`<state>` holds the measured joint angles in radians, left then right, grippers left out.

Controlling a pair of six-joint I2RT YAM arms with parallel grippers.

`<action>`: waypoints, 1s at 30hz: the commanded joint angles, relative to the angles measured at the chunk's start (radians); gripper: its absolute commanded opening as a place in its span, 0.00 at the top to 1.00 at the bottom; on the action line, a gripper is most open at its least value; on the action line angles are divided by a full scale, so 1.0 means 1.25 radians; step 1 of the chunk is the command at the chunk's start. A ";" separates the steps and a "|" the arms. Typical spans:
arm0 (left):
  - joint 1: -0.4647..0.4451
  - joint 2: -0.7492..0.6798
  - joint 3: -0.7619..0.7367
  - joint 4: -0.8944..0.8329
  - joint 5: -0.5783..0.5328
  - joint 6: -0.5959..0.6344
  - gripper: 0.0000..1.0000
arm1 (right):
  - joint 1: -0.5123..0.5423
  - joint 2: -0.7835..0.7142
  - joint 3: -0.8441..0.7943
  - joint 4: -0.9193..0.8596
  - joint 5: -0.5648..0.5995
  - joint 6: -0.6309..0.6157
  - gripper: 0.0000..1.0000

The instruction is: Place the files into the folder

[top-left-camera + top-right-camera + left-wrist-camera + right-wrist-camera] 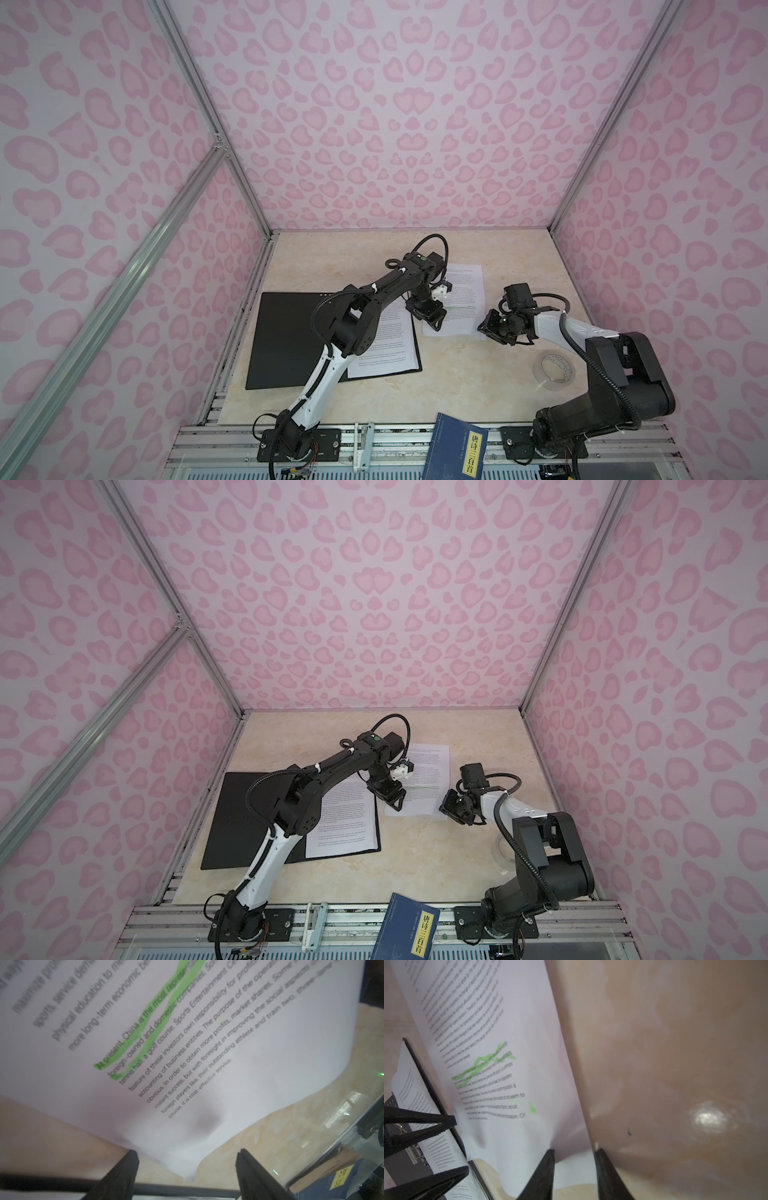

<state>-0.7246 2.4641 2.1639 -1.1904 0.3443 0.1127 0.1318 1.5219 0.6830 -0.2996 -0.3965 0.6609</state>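
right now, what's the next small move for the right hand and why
Probably close the right hand on the loose sheet. Its near edge is buckled up between the hand's parted jaws, and the left hand, also open, straddles another corner. The sheet lies beside the open folder, not in it.

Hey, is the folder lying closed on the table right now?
No, in a top view the folder lies open with its black inside facing up and a printed sheet resting on one half.
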 commanded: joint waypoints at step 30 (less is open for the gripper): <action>-0.002 0.019 0.015 -0.045 0.118 0.015 0.23 | -0.040 -0.075 0.002 -0.192 0.052 -0.031 0.55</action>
<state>-0.7265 2.4828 2.1876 -1.2194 0.4664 0.1238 0.0807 1.4342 0.6708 -0.4313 -0.4110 0.6502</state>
